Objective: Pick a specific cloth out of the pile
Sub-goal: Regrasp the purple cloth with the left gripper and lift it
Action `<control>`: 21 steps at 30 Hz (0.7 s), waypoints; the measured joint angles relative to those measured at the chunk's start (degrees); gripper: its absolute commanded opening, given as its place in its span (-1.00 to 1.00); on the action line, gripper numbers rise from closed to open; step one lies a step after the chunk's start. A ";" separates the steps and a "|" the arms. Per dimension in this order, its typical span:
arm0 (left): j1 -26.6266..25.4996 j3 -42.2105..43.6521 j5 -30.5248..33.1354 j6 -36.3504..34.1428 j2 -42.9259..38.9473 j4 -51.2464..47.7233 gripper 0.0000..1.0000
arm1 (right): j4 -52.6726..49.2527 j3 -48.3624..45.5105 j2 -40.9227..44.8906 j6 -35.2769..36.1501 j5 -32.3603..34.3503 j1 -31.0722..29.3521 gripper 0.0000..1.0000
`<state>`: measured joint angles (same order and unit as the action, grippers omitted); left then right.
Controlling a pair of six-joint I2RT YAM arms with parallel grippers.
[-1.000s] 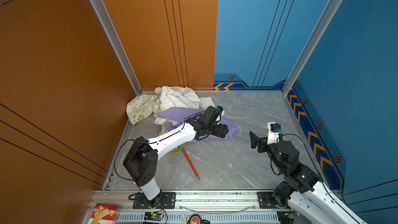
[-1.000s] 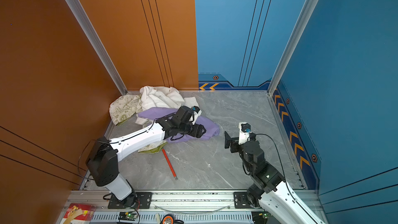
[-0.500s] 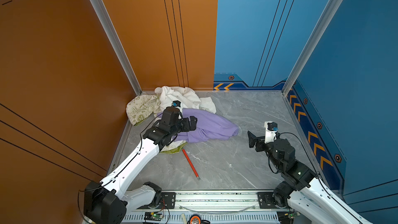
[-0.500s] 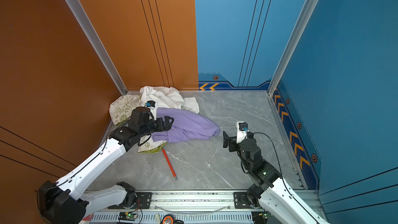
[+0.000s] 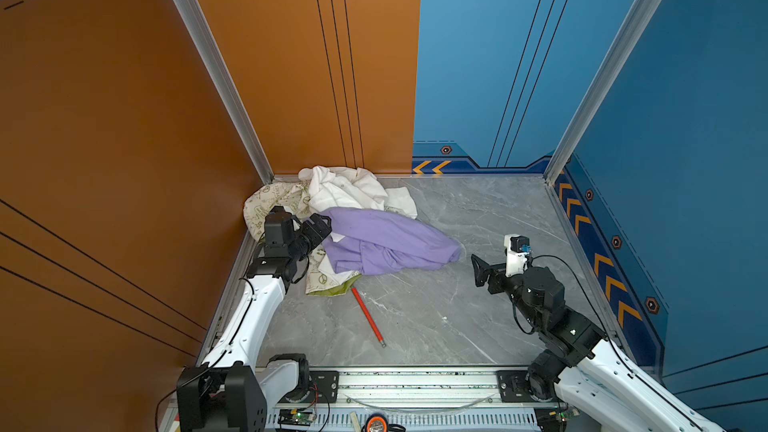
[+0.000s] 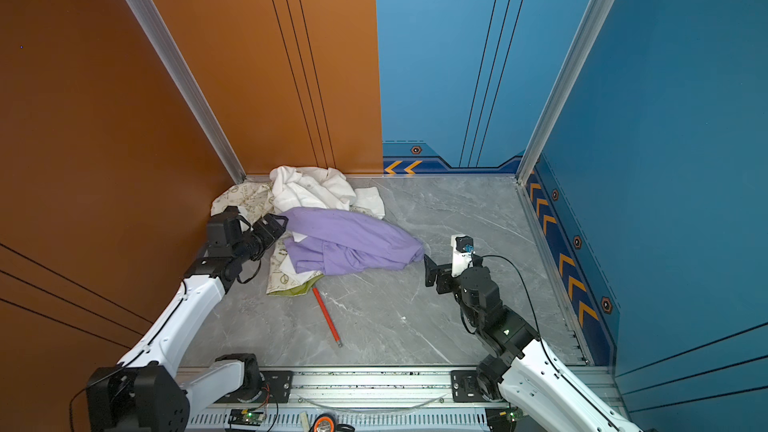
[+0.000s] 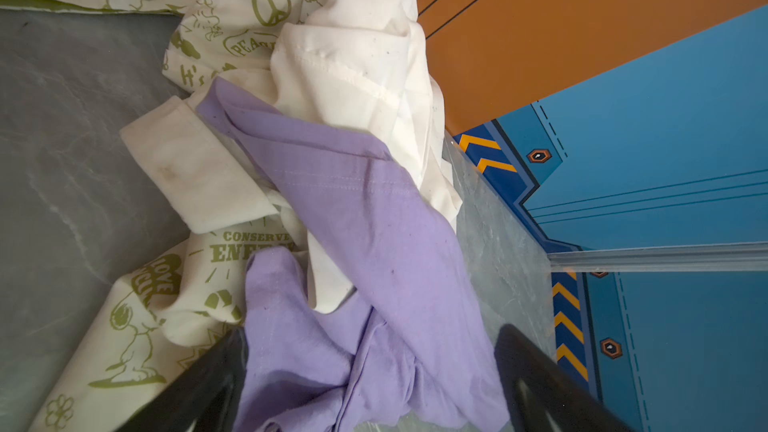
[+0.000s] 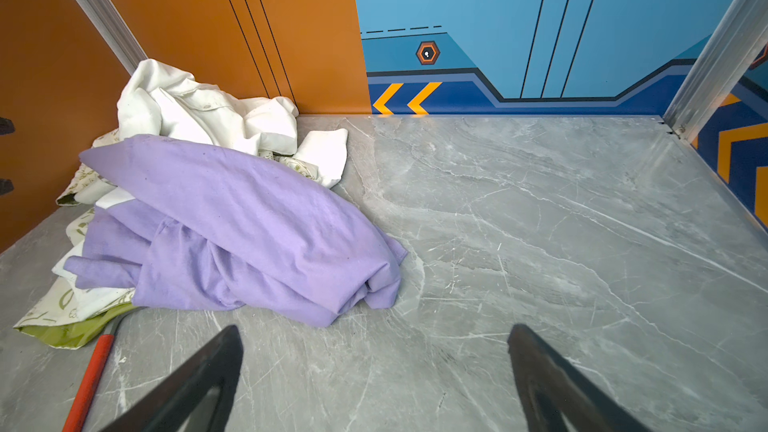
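The cloth (image 5: 386, 243) (image 6: 345, 243) is a plain lavender garment, crumpled on the grey floor against the front of the pile. The pile holds a white shirt (image 5: 345, 191) and a cream cloth with green prints (image 5: 270, 201). My left gripper (image 5: 322, 228) (image 6: 274, 224) is open at the cloth's left edge, well above the table. In the left wrist view the left gripper (image 7: 372, 331) has its jaws wide apart, with lavender cloth (image 7: 374, 222) lying between and beyond them. My right gripper (image 5: 478, 270) (image 8: 374, 328) is open over bare floor, just right of the cloth (image 8: 232, 218).
A red stick (image 5: 368, 317) (image 8: 89, 384) lies on the floor in front of the pile, near the cream cloth's olive-green edge (image 5: 332, 290). The orange wall (image 5: 166, 160) stands right behind and left of the pile. Grey floor (image 5: 478, 209) stretches to the right.
My left arm has drawn back leftward, from over the cloth's right end to its left edge. The cloth lies uncovered on the floor. The right gripper has barely shifted.
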<state>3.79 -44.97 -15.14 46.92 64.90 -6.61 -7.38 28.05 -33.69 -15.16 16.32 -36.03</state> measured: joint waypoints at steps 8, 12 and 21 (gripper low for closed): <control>4.35 -0.04 -5.60 7.91 8.24 9.31 0.67 | 0.04 -1.05 1.77 -0.35 0.35 0.00 1.00; 4.83 -0.57 -6.69 9.35 12.52 10.36 0.56 | 0.04 -1.64 2.43 -0.37 0.46 0.00 1.00; 6.08 -3.17 -8.13 10.54 19.82 13.40 0.19 | 0.02 -1.68 3.19 -0.39 0.98 0.02 1.00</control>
<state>9.87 -48.14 -23.27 57.45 84.73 6.79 -7.35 26.37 -30.50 -15.55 17.30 -36.01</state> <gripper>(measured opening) 0.627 0.999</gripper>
